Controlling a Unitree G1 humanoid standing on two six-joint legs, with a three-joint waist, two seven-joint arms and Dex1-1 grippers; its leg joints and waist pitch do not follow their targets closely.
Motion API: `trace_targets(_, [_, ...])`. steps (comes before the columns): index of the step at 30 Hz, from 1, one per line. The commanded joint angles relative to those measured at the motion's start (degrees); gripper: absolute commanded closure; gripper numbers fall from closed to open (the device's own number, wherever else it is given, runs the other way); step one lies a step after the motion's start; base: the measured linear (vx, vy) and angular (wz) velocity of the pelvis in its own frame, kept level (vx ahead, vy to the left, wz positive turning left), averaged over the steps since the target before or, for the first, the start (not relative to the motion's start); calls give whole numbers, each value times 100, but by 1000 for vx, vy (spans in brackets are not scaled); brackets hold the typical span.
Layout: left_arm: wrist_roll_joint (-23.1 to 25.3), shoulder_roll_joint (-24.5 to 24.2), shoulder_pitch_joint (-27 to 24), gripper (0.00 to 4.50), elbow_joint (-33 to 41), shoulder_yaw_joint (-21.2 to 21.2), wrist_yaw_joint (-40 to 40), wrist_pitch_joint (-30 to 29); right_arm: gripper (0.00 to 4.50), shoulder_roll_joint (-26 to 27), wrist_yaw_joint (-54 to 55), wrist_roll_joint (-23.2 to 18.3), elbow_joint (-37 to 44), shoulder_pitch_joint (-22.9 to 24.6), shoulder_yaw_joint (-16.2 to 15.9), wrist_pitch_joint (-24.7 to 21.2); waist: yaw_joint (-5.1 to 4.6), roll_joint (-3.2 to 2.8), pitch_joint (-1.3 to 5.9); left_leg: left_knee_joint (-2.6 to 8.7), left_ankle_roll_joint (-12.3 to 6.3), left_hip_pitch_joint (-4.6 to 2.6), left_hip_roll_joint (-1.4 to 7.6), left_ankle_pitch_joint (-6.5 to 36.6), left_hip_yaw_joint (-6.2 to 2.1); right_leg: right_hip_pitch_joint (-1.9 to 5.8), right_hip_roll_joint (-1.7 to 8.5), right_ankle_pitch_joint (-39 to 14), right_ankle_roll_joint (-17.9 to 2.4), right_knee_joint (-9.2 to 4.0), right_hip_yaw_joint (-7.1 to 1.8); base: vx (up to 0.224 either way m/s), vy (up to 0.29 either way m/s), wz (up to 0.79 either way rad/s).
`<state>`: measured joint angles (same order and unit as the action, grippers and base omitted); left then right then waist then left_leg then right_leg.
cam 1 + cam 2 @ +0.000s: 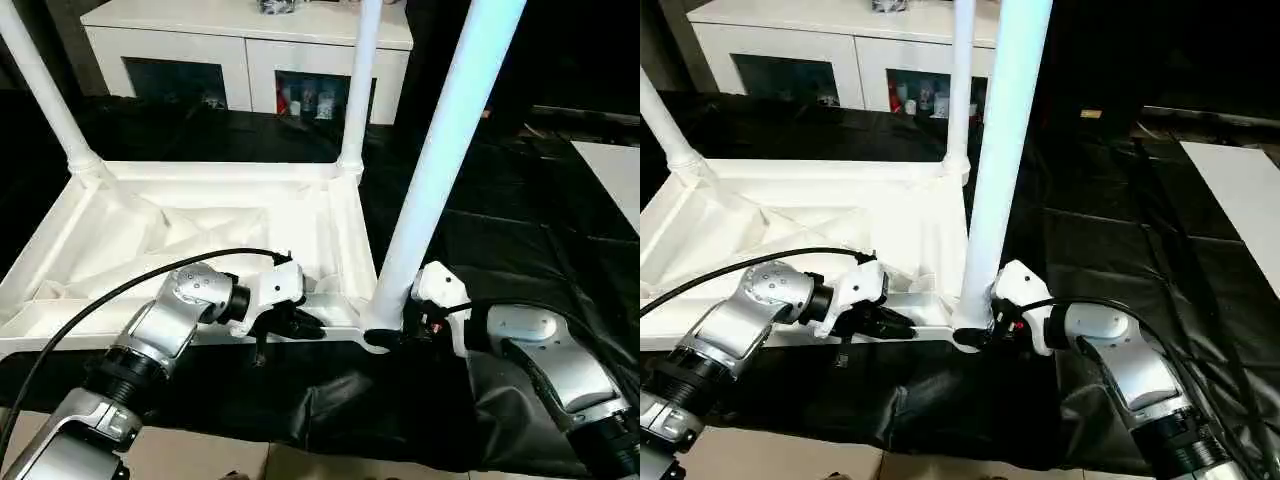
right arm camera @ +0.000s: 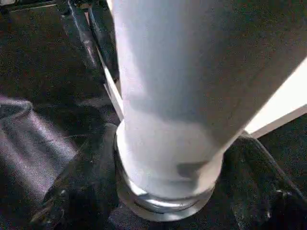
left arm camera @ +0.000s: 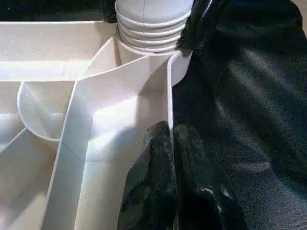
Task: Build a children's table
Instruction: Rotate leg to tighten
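The white table top (image 1: 200,235) lies upside down on a black cloth, ribbed underside up. Two legs stand in its far corner sockets, one at the left (image 1: 40,80) and one at the right (image 1: 360,80). A third leg (image 1: 440,150) stands in the near right socket, leaning a little to the right. My right gripper (image 1: 395,335) is shut on this leg's base, with a black finger (image 2: 81,191) on each side of it. My left gripper (image 1: 300,325) is shut on the top's near rim (image 3: 169,96), just left of that socket.
A white cabinet (image 1: 250,40) with glass doors stands behind the table top. The black cloth (image 1: 500,230) covers the floor around it and bunches up at the near edge. A white flat surface (image 1: 615,180) lies at the far right.
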<state>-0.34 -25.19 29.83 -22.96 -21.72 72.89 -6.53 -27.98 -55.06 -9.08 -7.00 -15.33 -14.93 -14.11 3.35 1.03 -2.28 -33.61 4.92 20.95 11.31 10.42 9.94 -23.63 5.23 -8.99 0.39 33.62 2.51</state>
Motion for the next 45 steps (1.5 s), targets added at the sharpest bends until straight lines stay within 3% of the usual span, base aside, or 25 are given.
trace_targets(1, [123, 34, -82, 450, 35, -223, 59, -47, 180, 158, 338, 45, -233, -44, 90, -62, -7, 14, 314, 440, -238, -31, 140, 1508, 6, 277, 204, -1467, -1151, -334, -162, 0, 0, 0])
trace_targets(3, [316, 168, 9, 450, -190, -208, -362, -78, 181, 522, 977, 121, -561, -74, 250, -111, -41, 23, 296, 457, -165, -9, 130, 1651, -4, 268, 203, -1750, -1067, -360, -154, 0, 0, 0])
trace_targets(5, [403, 290, 77, 450, -328, -176, -654, -139, 181, 747, 1349, 134, -692, -96, 343, -202, -73, 27, 270, 467, -42, -43, 119, 2005, -21, 229, 209, -2391, -900, -424, -143, 0, 0, 0])
trace_targets(7, [390, 763, 252, 450, -641, 24, -1381, -383, 181, 1427, 2471, 189, -1020, -220, 607, -431, -145, 18, 233, 465, 107, -95, 86, 2435, -37, 141, 199, -3114, -698, -504, -130, 0, 0, 0])
trace_targets(9, [416, 1049, 377, 450, -837, 113, -1840, -458, 181, 1861, 3202, 189, -1253, -360, 817, -648, -195, 38, 250, 473, 194, -75, 65, 2509, -99, 183, 218, -3507, -486, -539, -78, 0, 0, 0])
trace_targets(10, [505, 1201, 464, 450, -972, 118, -2161, -500, 181, 2096, 3653, 240, -1433, -467, 914, -663, -205, 16, 258, 476, 207, -83, 65, 2514, -114, 180, 223, -3551, -440, -553, -73, -54, 13, -10])
trace_targets(11, [620, 1439, 606, 450, -1203, 146, -2669, -570, 181, 2407, 4209, 303, -1729, -655, 1012, -632, -236, -49, 254, 483, 217, -102, 57, 2692, -146, 173, 222, -3651, -353, -598, -37, 0, 0, 0])
trace_targets(14, [648, 1962, 854, 450, -1636, 357, -3606, -663, 182, 2904, 5072, 333, -2448, -1110, 1180, -522, -332, -52, 261, 487, 207, -119, 51, 2910, -157, 159, 199, -3465, -402, -637, 9, 0, 0, 0])
trace_targets(16, [645, 2161, 951, 450, -1803, 434, -3912, -655, 182, 3048, 5301, 381, -2781, -1312, 1166, -423, -375, -44, 255, 452, 157, -185, 35, 3081, -152, 106, 186, -3490, -419, -684, 46, 0, 0, 0])
trace_targets(19, [772, 2465, 1179, 450, -2227, 606, -4650, -386, 182, 3305, 5257, 542, -3268, -1681, 1071, -49, -381, -36, 274, 489, 10, -117, 45, 2969, -160, 215, 207, -3232, -422, -704, 86, 0, 0, 0])
trace_targets(20, [788, 2479, 1202, 450, -2264, 622, -4701, -328, 182, 3329, 5193, 549, -3245, -1694, 1076, 34, -347, -23, 288, 481, -45, -130, 50, 2850, -136, 194, 234, -3093, -466, -706, 62, 0, 0, 0])
trace_targets(21, [800, 2495, 1233, 450, -2316, 632, -4751, -264, 147, 3361, 5152, 555, -3234, -1712, 1099, 140, -342, 3, 288, 487, -67, -103, 51, 2760, -131, 206, 234, -2991, -506, -686, 50, 0, 0, 0])
trace_targets(23, [802, 2403, 1242, 450, -2255, 634, -4659, -180, 147, 3282, 4970, 617, -2929, -1597, 1029, 284, -302, 15, 302, 493, -118, -84, 65, 2528, -100, 208, 240, -2671, -649, -642, 13, 0, 0, 0])
trace_targets(25, [813, 2335, 1249, 450, -2236, 636, -4577, -118, 110, 3207, 4959, 667, -2807, -1540, 1001, 395, -272, 14, 310, 501, -189, -35, 76, 2216, -71, 240, 242, -2275, -805, -574, -19, 0, 0, 0])
trace_targets(27, [831, 2161, 1172, 450, -2092, 593, -4391, -51, 101, 2997, 4953, 668, -2334, -1299, 955, 363, -258, 14, 300, 494, -233, -19, 67, 2201, -65, 243, 242, -2358, -774, -562, -24, 0, 0, 0])
trace_targets(29, [856, 2038, 1097, 450, -1974, 563, -4252, 43, 90, 2817, 4841, 702, -1945, -1095, 914, 273, -293, 11, 322, 528, -221, 87, 82, 1945, -98, 338, 249, -2253, -691, -513, -13, 0, 0, 0])
trace_targets(30, [864, 1998, 1068, 450, -1927, 556, -4211, 61, 74, 2755, 4808, 705, -1805, -1021, 913, 218, -262, 1, 328, 518, -210, 66, 96, 1805, -89, 322, 249, -2107, -696, -517, -22, 0, 0, 0])
trace_targets(33, [805, 1814, 900, 450, -1678, 570, -3845, 119, 56, 2338, 4511, 750, -1116, -647, 903, 40, -213, 2, 352, 464, -261, -29, 121, 1594, -31, 262, 221, -1543, -1011, -468, -61, 41, -17, 5])
trace_targets(34, [791, 1713, 829, 450, -1558, 536, -3659, 150, 44, 2161, 4306, 682, -898, -536, 928, -86, -172, -6, 364, 446, -326, 23, 126, 1270, -14, 323, 216, -1093, -1081, -400, -65, 69, -20, 3])
trace_targets(36, [720, 1529, 689, 450, -1326, 472, -3301, 150, 24, 1806, 3791, 570, -563, -374, 933, -198, -120, -9, 365, 414, -390, 23, 107, 1127, 19, 319, 197, -787, -1187, -346, -73, 66, -18, -2])
trace_targets(37, [541, 1224, 468, 450, -964, 305, -2528, 236, 24, 1228, 2936, 423, -193, -207, 824, -153, -101, -30, 367, 408, -399, 13, 113, 1135, 22, 322, 206, -747, -1204, -338, -78, 54, -16, -1])
trace_targets(38, [538, 1206, 458, 450, -949, 296, -2499, 230, 24, 1199, 2889, 411, -174, -199, 817, -150, -62, -5, 362, 401, -475, 22, 135, 1084, 25, 354, 226, -595, -1245, -317, -90, 0, 0, 0])
trace_targets(39, [506, 935, 322, 450, -743, 157, -2056, 173, 24, 754, 2151, 208, 107, -64, 709, -118, -60, -30, 354, 405, -511, 4, 139, 1111, 39, 333, 217, -575, -1281, -318, -92, 0, 0, 0])
trace_targets(41, [469, 756, 245, 450, -642, 62, -1737, 218, 24, 465, 1648, 61, 331, 50, 609, -105, -52, -34, 347, 402, -568, -2, 148, 1141, 48, 328, 214, -603, -1304, -316, -97, 0, 0, 0])
trace_targets(45, [85, 373, 16, 450, -202, -34, -702, 116, 24, -84, 629, -325, 724, 248, 394, -254, -9, -56, 336, 424, -498, -32, 179, 1161, 35, 329, 217, -700, -1395, -301, -89, 0, 0, 0])
